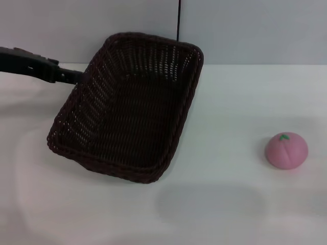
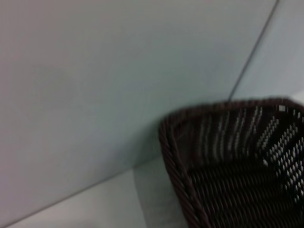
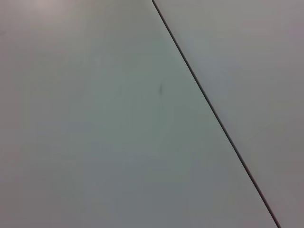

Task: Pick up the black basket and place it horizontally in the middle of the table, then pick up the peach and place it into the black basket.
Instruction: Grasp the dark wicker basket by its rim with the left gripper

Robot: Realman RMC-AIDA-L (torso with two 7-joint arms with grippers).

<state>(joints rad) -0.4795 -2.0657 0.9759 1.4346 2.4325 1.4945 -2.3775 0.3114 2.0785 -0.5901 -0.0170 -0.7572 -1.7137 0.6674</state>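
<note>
The black basket (image 1: 127, 112) is a dark woven rectangle at the left-centre of the white table (image 1: 240, 97) in the head view. It lies at a slant, long side running away from me, and looks tilted. My left gripper (image 1: 82, 76) comes in from the left and is shut on the basket's left rim. The left wrist view shows a corner of the basket (image 2: 237, 166) and its braided rim, but not my fingers. The pink peach (image 1: 286, 150), with its green leaf, sits on the table to the right, well apart from the basket. My right gripper is out of view.
A pale wall (image 1: 245, 30) with a dark vertical seam (image 1: 179, 20) stands behind the table. The right wrist view shows only that wall and a seam (image 3: 213, 114). Bare tabletop lies between the basket and the peach.
</note>
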